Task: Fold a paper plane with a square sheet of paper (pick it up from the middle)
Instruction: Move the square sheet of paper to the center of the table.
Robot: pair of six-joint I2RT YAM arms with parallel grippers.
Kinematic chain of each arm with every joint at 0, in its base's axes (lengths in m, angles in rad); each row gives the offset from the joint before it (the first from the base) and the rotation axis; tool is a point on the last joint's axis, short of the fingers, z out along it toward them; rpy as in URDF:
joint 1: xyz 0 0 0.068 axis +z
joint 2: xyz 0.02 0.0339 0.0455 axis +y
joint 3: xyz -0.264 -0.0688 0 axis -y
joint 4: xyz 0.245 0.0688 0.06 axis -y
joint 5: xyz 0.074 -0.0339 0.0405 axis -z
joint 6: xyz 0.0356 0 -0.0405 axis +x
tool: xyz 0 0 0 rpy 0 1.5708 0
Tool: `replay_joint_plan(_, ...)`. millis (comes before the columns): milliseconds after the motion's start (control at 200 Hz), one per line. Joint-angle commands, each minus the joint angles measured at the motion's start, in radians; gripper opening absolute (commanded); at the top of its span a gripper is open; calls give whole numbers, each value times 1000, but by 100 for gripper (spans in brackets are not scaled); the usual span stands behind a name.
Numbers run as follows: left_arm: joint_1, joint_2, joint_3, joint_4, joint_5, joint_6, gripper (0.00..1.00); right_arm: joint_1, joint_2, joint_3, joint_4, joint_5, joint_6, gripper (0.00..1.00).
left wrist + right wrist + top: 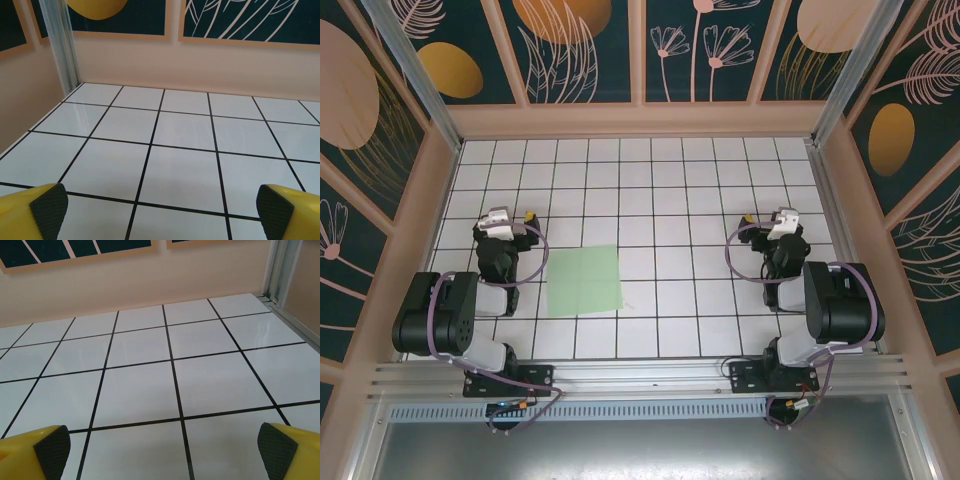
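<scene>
Mint-green paper is lying flat and unfolded on the white grid table point(720, 180), left of centre and toward the near edge. The square sheet of paper point(584, 281) is showing no crease and no lifted corner, and neither arm is touching it. The left gripper point(510, 217) is sitting just beside the sheet's far left corner, apart from it. In its wrist view, its yellow fingers with black pads point(48, 207) are standing wide apart at the bottom corners of the frame, with nothing but bare tiles between them. The right gripper point(772, 220) is waiting well apart from the sheet on the other side of the table, and its own wrist view is showing its jaws equally spread and empty. Judging by this, the task is sitting at its very beginning. Nothing is being held, the pickup from the middle is not yet made, and every fold of the paper plane is lying ahead.
</scene>
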Motion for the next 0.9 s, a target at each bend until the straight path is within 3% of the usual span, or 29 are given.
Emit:
replay_joint_plan(0,6,4,7,23,18,-6,99,-8,4,15,28,-21,4,99)
replay_joint_plan(736,6,-13,10,5,4,-12,98,-6,1,11,35,-18,3,99)
replay_joint_plan(896,6,-145,82,-237,-77,-49,99,63,-160,131,-297,83,-37,99)
